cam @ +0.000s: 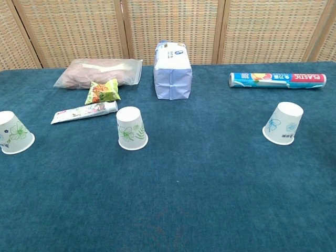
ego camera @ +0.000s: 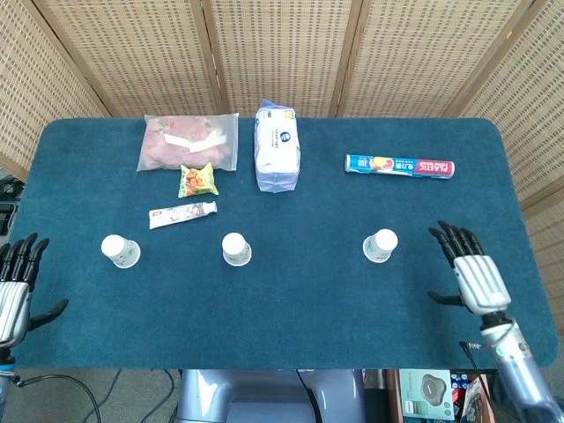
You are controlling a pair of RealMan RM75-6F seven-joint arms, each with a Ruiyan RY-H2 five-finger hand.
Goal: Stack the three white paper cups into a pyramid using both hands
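Three white paper cups stand upside down in a row on the blue table: a left cup (ego camera: 119, 251) (cam: 14, 133), a middle cup (ego camera: 235, 249) (cam: 131, 128) and a right cup (ego camera: 381, 245) (cam: 284, 123). My left hand (ego camera: 15, 286) hangs open off the table's front left corner, well left of the left cup. Over the table's front right part is my right hand (ego camera: 469, 270), open with fingers spread, a short way right of the right cup. Neither hand shows in the chest view.
At the back lie a clear bag of pink contents (ego camera: 189, 141), a small snack packet (ego camera: 198, 180), a tube (ego camera: 182, 214), a white-blue pack (ego camera: 277, 147) and a plastic-wrap box (ego camera: 399, 166). A woven screen stands behind the table.
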